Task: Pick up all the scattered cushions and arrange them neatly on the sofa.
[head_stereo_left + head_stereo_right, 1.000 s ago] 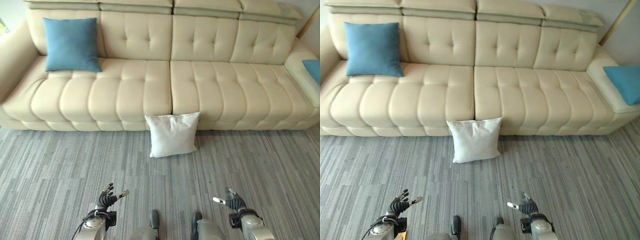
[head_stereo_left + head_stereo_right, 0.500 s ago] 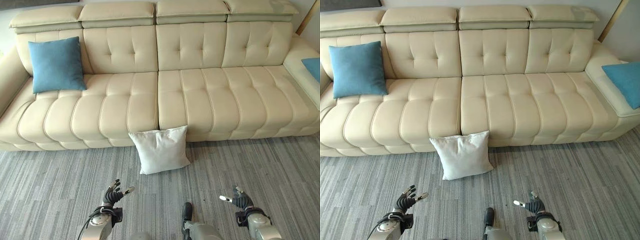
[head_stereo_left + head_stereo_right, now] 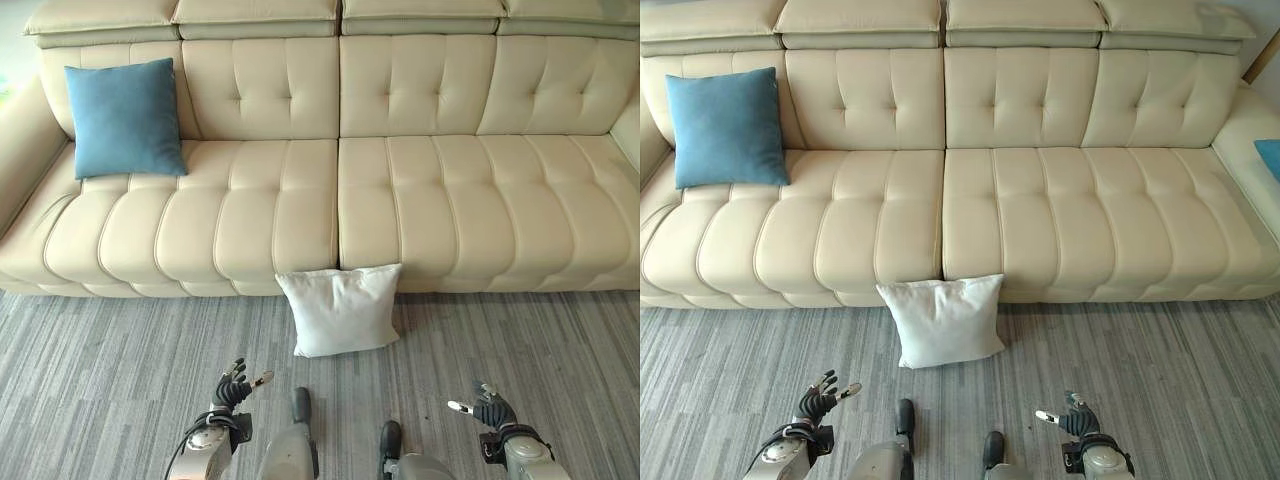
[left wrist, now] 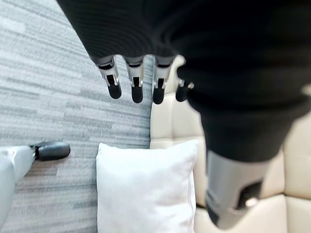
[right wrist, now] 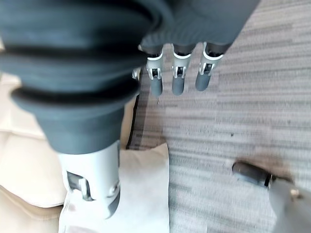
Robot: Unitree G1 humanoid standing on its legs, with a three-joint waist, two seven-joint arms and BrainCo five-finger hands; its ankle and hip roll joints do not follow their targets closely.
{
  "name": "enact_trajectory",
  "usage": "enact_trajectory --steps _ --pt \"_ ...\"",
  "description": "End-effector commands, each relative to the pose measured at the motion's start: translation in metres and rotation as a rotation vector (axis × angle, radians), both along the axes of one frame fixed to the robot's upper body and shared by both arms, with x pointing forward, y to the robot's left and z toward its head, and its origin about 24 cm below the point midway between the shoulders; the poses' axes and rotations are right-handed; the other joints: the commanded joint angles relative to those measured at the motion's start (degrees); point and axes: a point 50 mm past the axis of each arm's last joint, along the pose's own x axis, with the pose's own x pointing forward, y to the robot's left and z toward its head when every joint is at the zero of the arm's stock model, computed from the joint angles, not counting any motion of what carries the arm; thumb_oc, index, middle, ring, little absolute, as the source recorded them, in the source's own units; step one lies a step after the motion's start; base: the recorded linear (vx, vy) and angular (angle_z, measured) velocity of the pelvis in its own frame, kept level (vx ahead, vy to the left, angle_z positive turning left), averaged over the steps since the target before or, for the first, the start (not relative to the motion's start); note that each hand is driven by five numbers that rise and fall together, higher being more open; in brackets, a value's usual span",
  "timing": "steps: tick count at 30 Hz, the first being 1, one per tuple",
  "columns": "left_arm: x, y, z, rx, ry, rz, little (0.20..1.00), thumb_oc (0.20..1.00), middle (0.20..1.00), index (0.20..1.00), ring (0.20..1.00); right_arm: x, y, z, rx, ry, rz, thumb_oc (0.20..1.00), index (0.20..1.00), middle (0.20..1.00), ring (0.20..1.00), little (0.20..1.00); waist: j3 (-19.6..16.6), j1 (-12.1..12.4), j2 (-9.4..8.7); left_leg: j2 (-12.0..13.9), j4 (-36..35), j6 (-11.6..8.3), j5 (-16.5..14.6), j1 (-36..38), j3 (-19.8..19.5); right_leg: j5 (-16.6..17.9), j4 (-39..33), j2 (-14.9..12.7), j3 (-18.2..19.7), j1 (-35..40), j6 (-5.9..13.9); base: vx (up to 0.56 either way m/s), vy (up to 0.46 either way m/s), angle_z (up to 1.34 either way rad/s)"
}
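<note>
Two cushions for you to track: white cushion (image 3: pixel 339 309) stands on the grey carpet (image 3: pixel 100 370), leaning vs. the cream sofa (image 3: pixel 440 200) front at its centre seam; blue cushion (image 3: pixel 124 117) sits upright on the sofa's left-end seat, against the backrest. Left hand (image 3: pixel 230 389) & right hand (image 3: pixel 490 410) hang low over carpet, well short of the sofa, fingers relaxed, nothing held.

Second blue cushion (image 3: pixel 1270 158) cut by frame edge; sofa (image 3: pixel 1040 220) ends cropped
</note>
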Motion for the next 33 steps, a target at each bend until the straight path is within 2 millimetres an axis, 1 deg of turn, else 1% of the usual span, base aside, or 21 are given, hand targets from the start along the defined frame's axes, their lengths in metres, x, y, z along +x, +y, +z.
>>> enact_trajectory --steps 1,2,3,4,6,7,8,9,11,13,14,16,18,20,21,24,25,27,28,30,33 --pt "-0.005 0.023 0.007 0.069 -0.016 0.013 1.000 1.000 1.000 1.000 1.000 0.016 0.001 0.008 -0.015 -0.052 0.041 1.000 1.000 1.000 1.000 1.000 -1.66 1.63 -2.40 1.20 2.74 -1.85 -6.22 -0.13 -1.59 -7.27 14.89 -1.38 3.14 -0.38 3.75 0.17 0.266 0.04" --pt "-0.004 0.027 0.008 0.081 -0.018 0.017 1.000 1.000 1.000 1.000 1.000 0.018 0.004 0.008 -0.011 -0.052 0.045 1.000 1.000 1.000 1.000 1.000 -1.36 1.52 -2.56 0.75 2.56 -1.12 -6.80 0.55 -1.29 -5.17 18.37 -1.87 3.75 -2.33 4.62 0.12 0.214 -0.11" --pt "-0.004 0.027 0.008 0.081 -0.018 0.017 1.000 1.000 1.000 1.000 1.000 0.018 0.004 0.008 -0.011 -0.052 0.045 1.000 1.000 1.000 1.000 1.000 -1.39 1.62 -2.63 0.70 2.56 -1.07 -6.81 0.52 -1.16 -5.25 18.59 -1.95 3.90 -2.53 4.68 0.07 0.125 -0.19" --pt "-0.004 0.030 0.009 0.092 -0.019 0.024 1.000 1.000 1.000 1.000 1.000 0.019 0.007 0.008 -0.003 -0.060 0.046 1.000 1.000 1.000 1.000 1.000 -1.22 1.40 -2.68 0.39 2.40 -0.61 -7.40 1.16 -0.77 -3.48 21.08 -2.24 4.10 -3.92 5.46 0.08 0.109 -0.05" --pt "-0.005 0.032 0.009 0.101 -0.014 0.023 1.000 1.000 1.000 1.000 1.000 0.018 0.012 0.006 0.013 -0.056 0.045 1.000 1.000 1.000 1.000 1.000 -0.91 1.23 -2.35 0.30 1.80 0.11 -8.29 2.99 -0.28 -1.93 25.59 -2.58 4.27 -7.33 5.35 0.16 0.135 -0.10" --pt "-0.003 0.033 0.010 0.101 -0.019 0.025 1.000 1.000 1.000 1.000 1.000 0.019 0.014 0.007 0.021 -0.061 0.047 1.000 1.000 1.000 1.000 1.000 -0.48 0.77 -1.76 0.28 0.89 0.32 -9.03 5.02 -0.03 -2.02 24.68 -2.51 2.78 -10.08 4.47 0.22 0.086 -0.22" --pt "-0.002 0.033 0.011 0.100 -0.024 0.022 1.000 1.000 1.000 1.000 1.000 0.021 0.014 0.007 0.020 -0.065 0.050 1.000 1.000 1.000 1.000 1.000 -0.29 0.49 -1.58 0.39 0.45 0.22 -9.33 5.93 0.14 -2.68 22.66 -2.29 1.92 -10.90 4.12 0.18 0.046 -0.21" --pt "-0.002 0.033 0.011 0.100 -0.025 0.022 1.000 1.000 1.000 1.000 1.000 0.021 0.014 0.007 0.020 -0.065 0.050 1.000 1.000 1.000 1.000 1.000 -0.19 0.47 -1.53 0.44 0.38 0.18 -9.36 6.09 0.11 -2.73 22.62 -2.24 1.87 -10.73 4.10 0.12 -0.011 -0.19" --pt "0.002 0.031 0.013 0.098 -0.038 0.017 1.000 1.000 1.000 1.000 1.000 0.024 0.013 0.009 0.009 -0.074 0.053 1.000 1.000 1.000 1.000 1.000 0.11 -0.26 -1.42 0.30 -0.24 -0.15 -10.04 7.74 0.30 -2.95 16.50 -1.26 0.38 -12.16 3.74 0.16 -0.048 -0.15" --pt "0.007 0.029 0.015 0.093 -0.057 0.019 1.000 1.000 1.000 1.000 1.000 0.027 0.013 0.011 0.000 -0.084 0.053 1.000 1.000 1.000 1.000 1.000 0.51 -1.10 -1.77 -0.06 -0.53 -0.51 -10.88 9.58 0.17 -1.08 9.80 -0.46 -0.72 -13.43 4.10 0.22 -0.107 -0.13" --pt "0.009 0.029 0.016 0.093 -0.066 0.023 1.000 1.000 1.000 1.000 1.000 0.026 0.012 0.012 -0.004 -0.085 0.052 1.000 1.000 1.000 1.000 1.000 0.68 -1.58 -1.82 0.00 -0.62 -0.77 -11.22 10.31 0.06 -0.51 8.26 -0.01 -0.83 -14.16 4.29 0.24 -0.150 -0.11" --pt "0.014 0.026 0.020 0.091 -0.090 0.012 1.000 1.000 1.000 1.000 1.000 0.022 0.011 0.010 -0.001 -0.076 0.042 1.000 1.000 1.000 1.000 1.000 0.41 -1.97 -2.38 -0.38 0.23 -0.89 -12.65 10.78 -0.64 -0.56 5.20 0.32 0.29 -12.58 4.23 0.22 -0.168 0.12" --pt "0.016 0.020 0.020 0.075 -0.100 -0.002 1.000 1.000 1.000 1.000 1.000 0.020 0.009 0.009 0.002 -0.069 0.039 1.000 1.000 1.000 1.000 1.000 -0.36 -2.20 -2.43 0.23 1.95 -1.65 -14.28 11.65 -0.82 -0.75 4.47 1.05 0.95 -10.14 3.11 0.24 -0.170 0.24" --pt "0.017 0.018 0.020 0.066 -0.104 0.000 1.000 1.000 1.000 1.000 1.000 0.019 0.008 0.008 0.001 -0.067 0.036 1.000 1.000 1.000 1.000 1.000 -0.81 -2.41 -2.42 0.50 3.86 -2.04 -14.71 11.04 -0.95 -0.97 4.08 1.14 0.84 -9.62 2.66 0.15 -0.128 0.13" --pt "0.019 0.013 0.020 0.027 -0.114 0.022 1.000 1.000 1.000 1.000 1.000 0.020 0.005 0.010 0.004 -0.075 0.022 1.000 1.000 1.000 1.000 1.000 -0.43 -2.51 -2.45 0.60 10.31 -3.10 -14.55 8.97 -1.30 -1.91 4.24 1.34 0.75 -8.29 1.46 0.11 -0.147 0.11" --pt "0.024 0.009 0.018 0.006 -0.116 0.041 1.000 1.000 1.000 1.000 1.000 0.026 0.001 0.014 0.000 -0.094 0.006 1.000 1.000 1.000 1.000 1.000 0.69 -2.12 -2.66 0.16 18.58 -4.37 -12.07 3.90 -3.60 -3.22 3.89 1.50 0.63 -6.36 -0.23 0.11 -0.118 0.21" --pt "0.024 0.008 0.018 0.002 -0.116 0.039 1.000 1.000 1.000 1.000 1.000 0.026 0.001 0.014 0.000 -0.095 0.002 1.000 1.000 1.000 1.000 1.000 0.79 -2.09 -2.73 0.26 18.05 -4.32 -12.22 2.66 -3.83 -3.68 3.58 1.39 0.37 -5.74 -0.30 0.13 -0.037 0.11" --pt "0.021 0.007 0.016 -0.003 -0.105 0.032 1.000 1.000 1.000 1.000 1.000 0.023 -0.002 0.013 -0.006 -0.085 0.002 1.000 1.000 1.000 1.000 1.000 0.53 -1.75 -2.70 0.95 14.17 -4.13 -12.65 1.77 -3.58 -4.43 2.96 1.15 0.00 -4.66 -0.05 0.15 0.017 0.07" --pt "0.018 0.007 0.014 0.007 -0.089 0.024 1.000 1.000 1.000 1.000 1.000 0.022 -0.004 0.013 -0.019 -0.080 0.006 1.000 1.000 1.000 1.000 1.000 0.58 -1.58 -2.37 1.72 11.59 -4.22 -11.01 1.36 -3.30 -4.83 3.05 1.17 -0.49 -4.24 -0.02 0.16 0.058 0.10" --pt "0.014 0.009 0.011 0.009 -0.068 0.032 1.000 1.000 1.000 1.000 1.000 0.020 -0.005 0.011 -0.030 -0.065 0.020 1.000 1.000 1.000 1.000 1.000 0.48 -1.33 -1.69 2.66 7.00 -4.15 -9.42 1.70 -2.96 -5.88 3.30 1.77 -0.62 -3.77 -0.05 0.14 0.068 0.14" --pt "0.008 0.011 0.005 0.015 -0.035 0.041 1.000 1.000 1.000 1.000 1.000 0.020 -0.003 0.011 -0.037 -0.063 0.041 1.000 1.000 1.000 1.000 1.000 0.01 -1.42 -1.18 2.46 3.52 -4.08 -8.57 3.28 -3.08 -5.88 3.38 2.14 -0.21 -3.59 -0.13 0.11 0.066 -0.09"
